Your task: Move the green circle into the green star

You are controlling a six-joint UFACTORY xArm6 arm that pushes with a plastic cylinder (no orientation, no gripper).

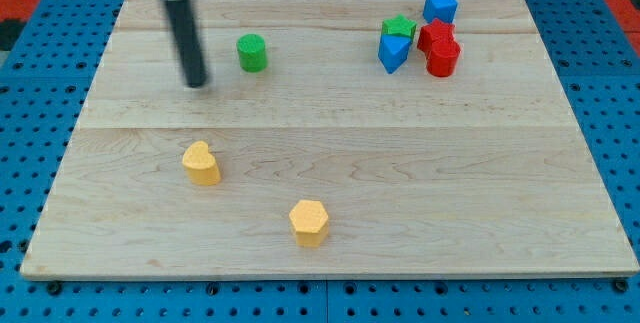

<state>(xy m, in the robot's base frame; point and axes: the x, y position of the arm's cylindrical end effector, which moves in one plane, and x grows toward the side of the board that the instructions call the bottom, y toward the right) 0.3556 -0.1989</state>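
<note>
The green circle [251, 52] is a short green cylinder on the wooden board, upper left of centre. The green star [399, 28] sits at the upper right, in a tight cluster with other blocks. My tip [196, 83] is at the end of the dark rod, to the left of and slightly below the green circle, a short gap away and not touching it. The green star is far to the right of both.
Around the green star: a blue block [394, 52] just below it, a blue block [440, 6] above right, two red blocks [436, 34] [443, 59] to its right. A yellow block [201, 162] and a yellow hexagon [309, 222] lie lower on the board [330, 143].
</note>
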